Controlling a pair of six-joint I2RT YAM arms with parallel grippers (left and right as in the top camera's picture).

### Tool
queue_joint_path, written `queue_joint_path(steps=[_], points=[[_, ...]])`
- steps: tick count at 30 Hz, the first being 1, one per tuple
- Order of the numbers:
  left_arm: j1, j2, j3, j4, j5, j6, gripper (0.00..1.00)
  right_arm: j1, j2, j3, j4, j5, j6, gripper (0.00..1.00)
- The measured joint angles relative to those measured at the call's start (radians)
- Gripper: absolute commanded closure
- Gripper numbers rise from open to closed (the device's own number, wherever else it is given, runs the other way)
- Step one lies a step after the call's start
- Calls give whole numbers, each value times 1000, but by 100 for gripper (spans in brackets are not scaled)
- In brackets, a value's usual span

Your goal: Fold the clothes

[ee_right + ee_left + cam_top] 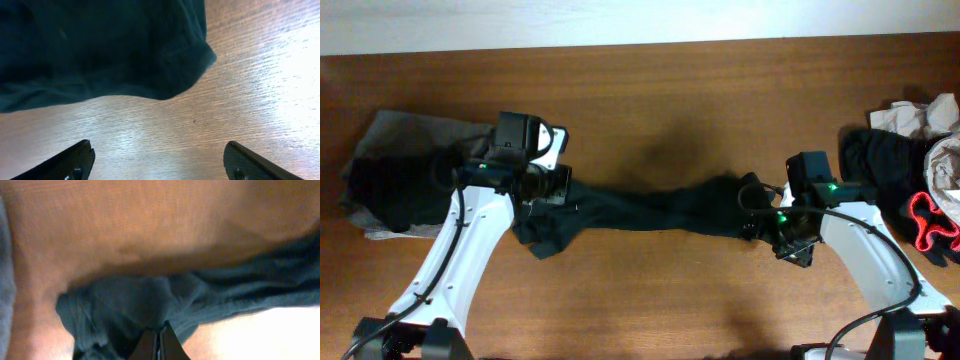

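Left pincer clamped tight; right pincer spread wide.

We take this for a robotics lab bench: two white robot arms rise from the near edge of a plain wooden table, with clothes heaped at both its ends.

Overhead: fixed high, looking straight down on the whole bench from well back. Left wrist: very near, aimed down past the closed tips of the left end effector onto the bunched black T-shirt and bare wood. Right wrist: equally near and low, facing down between the spread tips of the right end effector onto the cloth's edge. Shared by all three: that one garment.
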Motion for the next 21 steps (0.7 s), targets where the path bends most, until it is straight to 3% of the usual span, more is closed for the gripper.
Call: queue_joint_path(steps=[11,21], points=[[0,1,0,229,-85,0,99,0,3,-49,147,-6,-5,13],[0,62,0,253,-94,0,99,0,3,-49,219,-79,-56,21]])
